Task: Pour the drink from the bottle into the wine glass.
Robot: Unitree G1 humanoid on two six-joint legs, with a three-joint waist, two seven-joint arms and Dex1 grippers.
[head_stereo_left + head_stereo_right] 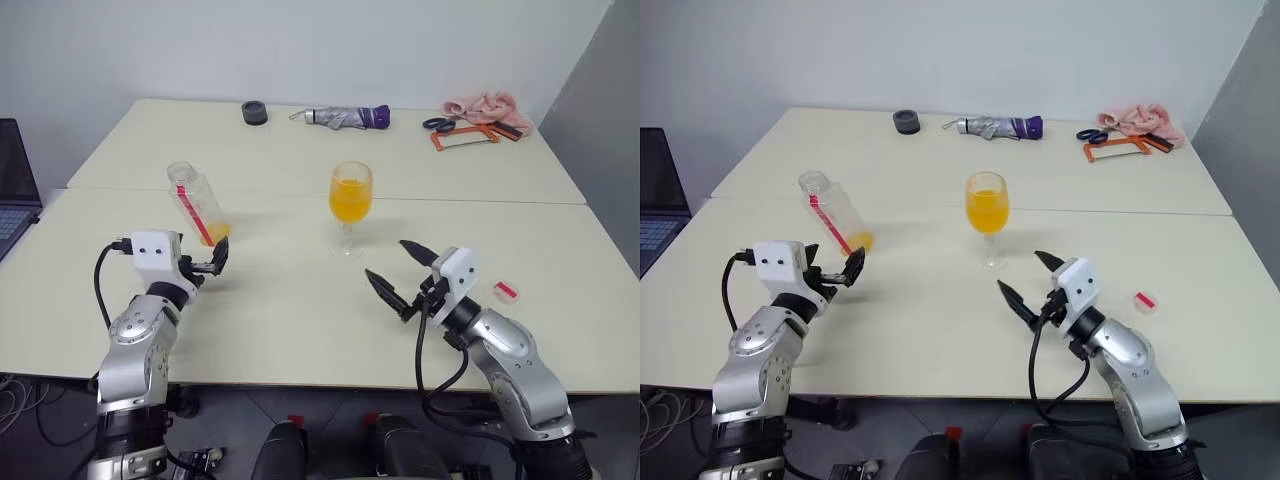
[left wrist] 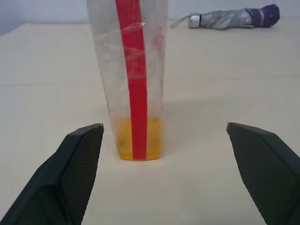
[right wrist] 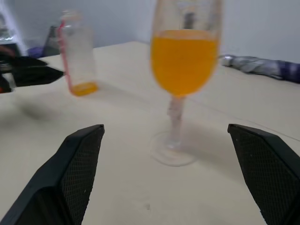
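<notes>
I see the bottle [image 1: 197, 203] standing upright on the table [image 1: 300, 300], uncapped, with only a thin layer of the drink [image 2: 138, 140] at its bottom, so I judge that the pouring is done. The wine glass [image 1: 350, 205] stands near the middle of the table, well apart from the bottle, and its bowl is filled for more than half with the orange liquid. My left gripper [image 1: 213, 262] hangs just in front of the bottle with its two fingers wide apart and nothing between them; in the left wrist view the bottle stands free in the gap beyond the fingertips [image 2: 89, 136] and touches neither. I think this is why the bottle is a little aside from the glass: set there, it cannot knock the stem. My right gripper [image 1: 400, 275] is on the near side of the glass, also with the fingers spread and empty, pointing toward the foot of the glass without touching it. A small red-and-white cap [image 1: 506, 291] lies on the table to the right of my right arm; it probably belongs to the bottle. At the far edge lie a folded umbrella [image 1: 345, 117], a dark roll of tape [image 1: 254, 112], scissors [image 1: 438, 124] and a pink cloth [image 1: 485, 106], all far from my work.
</notes>
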